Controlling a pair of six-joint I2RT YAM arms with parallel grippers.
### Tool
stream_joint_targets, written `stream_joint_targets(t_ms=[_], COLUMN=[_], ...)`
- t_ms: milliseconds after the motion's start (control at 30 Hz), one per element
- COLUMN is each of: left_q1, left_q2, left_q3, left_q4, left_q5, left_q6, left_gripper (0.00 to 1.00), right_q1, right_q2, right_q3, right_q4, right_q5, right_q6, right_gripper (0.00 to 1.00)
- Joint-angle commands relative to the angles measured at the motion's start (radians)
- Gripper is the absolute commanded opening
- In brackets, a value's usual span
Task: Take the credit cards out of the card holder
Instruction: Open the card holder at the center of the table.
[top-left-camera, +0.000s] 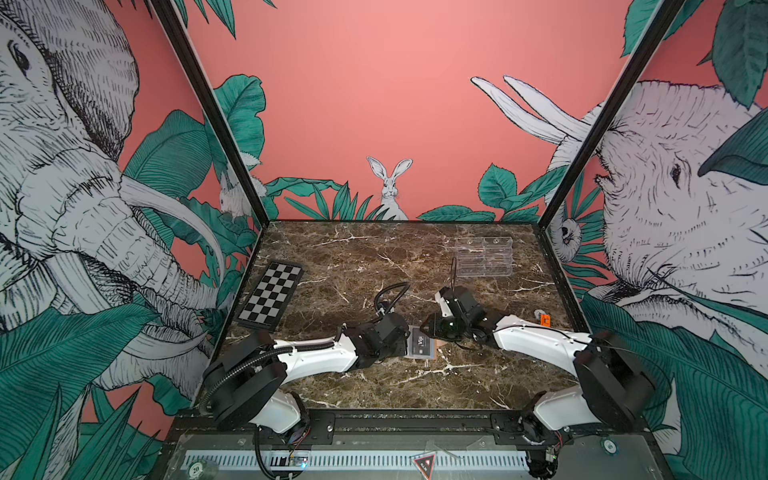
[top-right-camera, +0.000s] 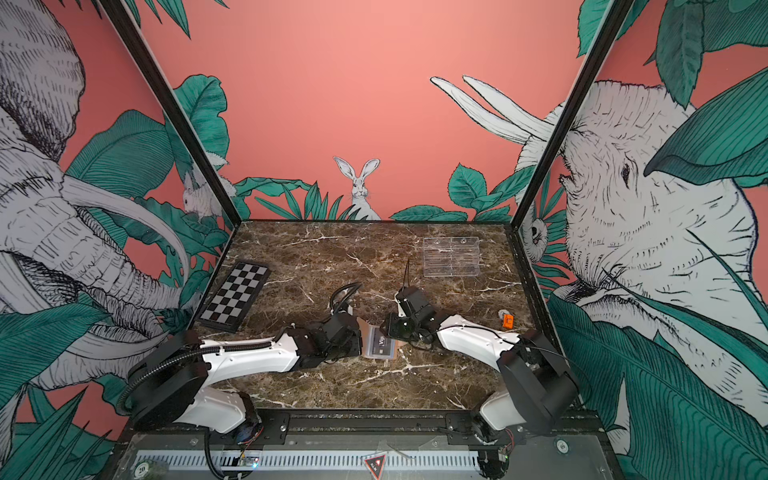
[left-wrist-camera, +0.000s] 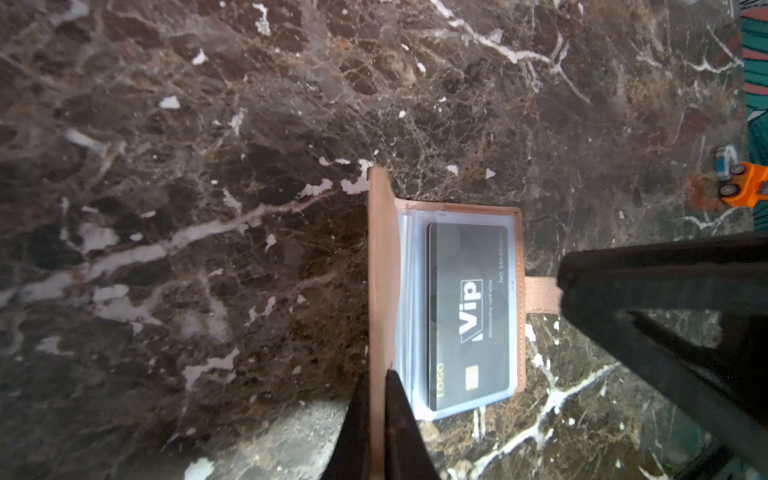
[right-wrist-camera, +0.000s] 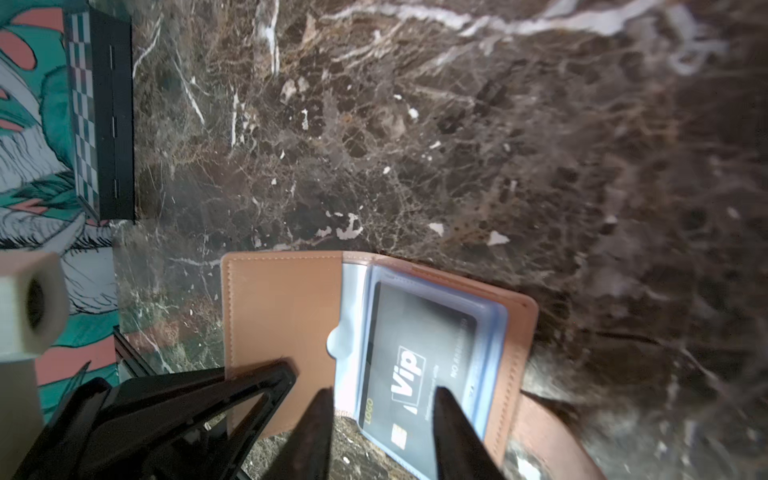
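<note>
- The card holder (right-wrist-camera: 282, 316) is lying open on the marble table (top-left-camera: 374, 257), between the two arms' wrists in both top views.
- The left gripper (left-wrist-camera: 376, 374) is clamping the card holder's tan cover flap, with both fingers pressed against the leather near the flap's edge. It is holding the flap upright beside the clear sleeves (left-wrist-camera: 411, 291).
- A black credit card (left-wrist-camera: 469, 311) with white "Vip" lettering is sitting inside the top sleeve, and its edges are lying within the holder's stitched border.
- The right gripper (right-wrist-camera: 384, 392) is hanging over the chip end of the card with its fingers apart. One finger is showing on each side of that short edge. The blur is hiding whether either finger is touching the sleeve.
- The snap tab (left-wrist-camera: 540, 293) is sticking out flat from the holder's edge farthest from the raised flap, and a right finger is covering its end in the left wrist view.
- Bare marble is bordering the holder toward the back wall and toward the front rail.
- A chequered board (top-left-camera: 270, 297) is resting well apart from the holder, against the left wall.
- A clear acrylic stand (top-left-camera: 484, 256) is standing well behind the holder, toward the right back corner.
- A small orange toy car (top-left-camera: 544, 319) is sitting beyond the right arm from the holder, near the right wall.
</note>
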Motion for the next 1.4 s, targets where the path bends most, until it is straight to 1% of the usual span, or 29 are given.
stream_joint_targets(t_ms=[0,67,233,333,467,567,700,800,867,933,1000,1033,1100,1167,1233,1367], left_q1=[0.002,0.002,0.002,0.002,0.003,0.002,0.002,0.002,0.003,0.025,0.074,0.096,0.110,0.112,0.112,0.114], left_q2=[-0.006,-0.011,-0.046,-0.068,-0.095,-0.120,-0.174,-0.225,-0.243,-0.231,-0.179,-0.151,-0.109,-0.081,-0.059,-0.051], left_q3=[-0.025,-0.034,-0.060,-0.074,-0.067,-0.051,-0.043,-0.030,-0.027,-0.030,-0.029,-0.038,-0.073,-0.081,-0.076,-0.092], left_q4=[0.032,0.038,0.025,0.018,-0.013,-0.062,-0.105,-0.127,-0.113,-0.074,-0.049,-0.005,0.099,0.146,0.144,0.139], left_q5=[0.021,0.026,0.000,-0.025,-0.049,-0.070,-0.103,-0.122,-0.112,-0.050,0.056,0.112,0.171,0.193,0.201,0.192], left_q6=[-0.061,-0.070,-0.087,-0.082,-0.065,-0.047,-0.020,0.004,0.019,0.030,0.024,0.018,-0.009,-0.029,-0.033,-0.048], left_gripper=[0.10,0.13,0.27,0.31,0.32,0.33,0.41,0.42,0.43,0.45,0.45,0.42,0.38,0.34,0.30,0.26], right_q1=[0.026,0.035,0.055,0.066,0.081,0.091,0.100,0.109,0.112,0.115,0.116,0.117,0.118,0.120,0.120,0.122], right_q2=[0.035,0.060,0.141,0.187,0.223,0.240,0.273,0.300,0.318,0.331,0.338,0.340,0.340,0.335,0.325,0.320], right_q3=[0.040,0.052,0.097,0.109,0.124,0.131,0.145,0.161,0.165,0.169,0.169,0.169,0.169,0.166,0.159,0.156], right_q4=[0.074,0.089,0.125,0.155,0.173,0.170,0.167,0.152,0.154,0.150,0.147,0.145,0.138,0.132,0.131,0.128], right_q5=[-0.023,-0.024,-0.045,-0.056,-0.066,-0.057,-0.052,-0.040,-0.040,-0.037,-0.033,-0.033,-0.031,-0.026,-0.019,-0.018], right_q6=[0.009,0.015,0.028,0.042,0.048,0.046,0.047,0.038,0.038,0.037,0.033,0.031,0.029,0.025,0.026,0.025], right_gripper=[0.33,0.30,0.20,0.17,0.12,0.12,0.10,0.09,0.09,0.08,0.06,0.05,0.05,0.05,0.05,0.05])
